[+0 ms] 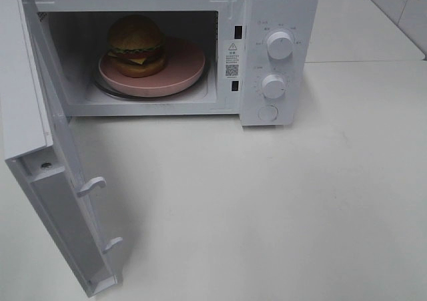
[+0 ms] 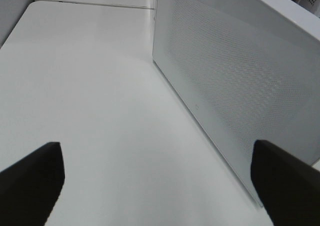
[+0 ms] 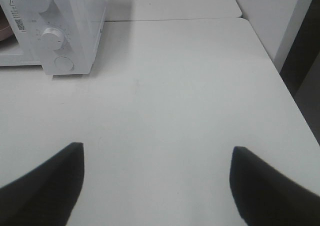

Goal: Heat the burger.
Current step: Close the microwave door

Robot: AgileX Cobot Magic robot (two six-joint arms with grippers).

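Note:
The burger point(image 1: 137, 46), with brown bun, lettuce, cheese and patty, sits on a pink plate point(image 1: 180, 67) inside the white microwave point(image 1: 280, 7), toward the plate's left side. The microwave door point(image 1: 53, 201) is swung wide open to the left. Neither gripper shows in the exterior high view. My left gripper point(image 2: 157, 186) is open and empty above the table beside the outer face of the door point(image 2: 235, 80). My right gripper point(image 3: 157, 186) is open and empty over the table, to the right of the microwave's control panel point(image 3: 55, 30).
The panel carries two round knobs point(image 1: 279, 45) point(image 1: 273, 86) and a round button point(image 1: 267, 113). The white table point(image 1: 280, 207) extends in front of and right of the microwave. A tiled wall point(image 1: 400, 7) is at the back right. The table's right edge point(image 3: 280, 80) shows in the right wrist view.

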